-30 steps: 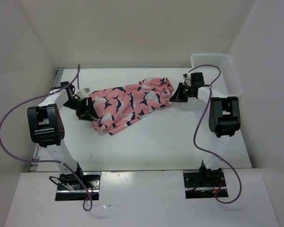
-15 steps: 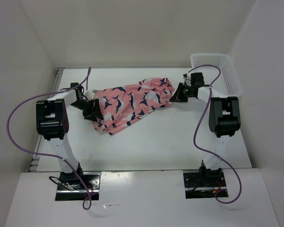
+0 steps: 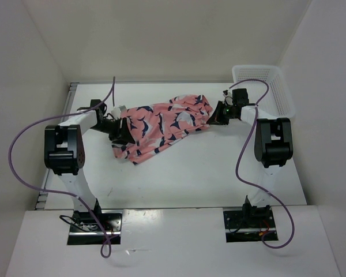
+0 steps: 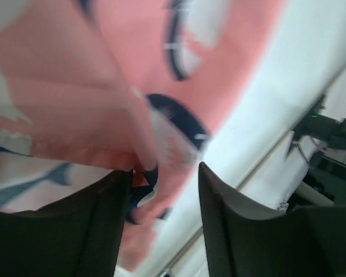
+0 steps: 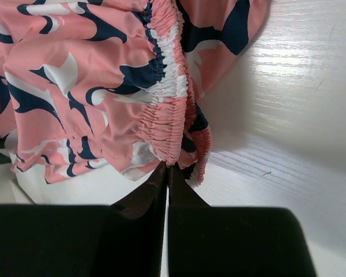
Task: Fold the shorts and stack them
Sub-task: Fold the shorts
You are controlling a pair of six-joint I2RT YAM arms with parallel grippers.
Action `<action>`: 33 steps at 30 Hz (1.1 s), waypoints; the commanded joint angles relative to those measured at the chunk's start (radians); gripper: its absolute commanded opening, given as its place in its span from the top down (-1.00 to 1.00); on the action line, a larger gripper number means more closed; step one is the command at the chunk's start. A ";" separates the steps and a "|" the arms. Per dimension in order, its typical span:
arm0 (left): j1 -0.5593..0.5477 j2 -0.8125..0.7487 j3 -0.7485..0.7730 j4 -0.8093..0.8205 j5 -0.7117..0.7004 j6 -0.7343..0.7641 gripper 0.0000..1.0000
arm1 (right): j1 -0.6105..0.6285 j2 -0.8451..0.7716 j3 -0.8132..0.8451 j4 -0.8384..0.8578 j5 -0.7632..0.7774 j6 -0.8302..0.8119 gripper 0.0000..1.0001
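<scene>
Coral-pink cloth sits between the spread jaws of my left gripper [image 4: 161,173]. A hem corner with a navy mark lies against one of the dark fingers [image 4: 98,219], and bare white shows in the other half of the gap, so I am around the edge without pinching it. My right gripper [image 5: 166,168] is pressed together on the gathered waistband [image 5: 161,98], which bunches up just above the tips. Between the two, the shorts [image 3: 161,124] lie slantwise and rumpled across the far middle of the table [image 3: 190,179], the right end at my pinch and the left end at my open jaws. The white mesh basket [image 3: 265,86] stands at the far right corner, apart from them. I judge the step in hand to be taking hold of the left end so the garment can be drawn flat for its first fold. To do it well I should push the open jaws further over the hem so both layers come in, and close only then. The right pinch should be firm while I pull gently apart, low over the surface, so the cloth spreads and does not slip out at the elastic. Much is unclear: my left wrist view is blurred and too close to tell how many layers lie in the gap, or whether this edge is a leg opening. From above, my arm covers that end, and the folds underneath are hidden.
</scene>
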 commanded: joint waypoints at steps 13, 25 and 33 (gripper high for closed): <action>0.089 -0.098 0.032 -0.216 0.114 0.007 0.61 | -0.001 -0.036 -0.010 -0.010 0.007 -0.028 0.99; 0.068 -0.044 -0.090 -0.230 -0.057 0.007 -0.08 | -0.019 -0.045 -0.019 -0.010 -0.002 -0.028 0.97; 0.045 -0.020 -0.099 -0.268 -0.123 0.007 -0.05 | -0.020 -0.055 -0.019 -0.010 -0.002 -0.037 0.95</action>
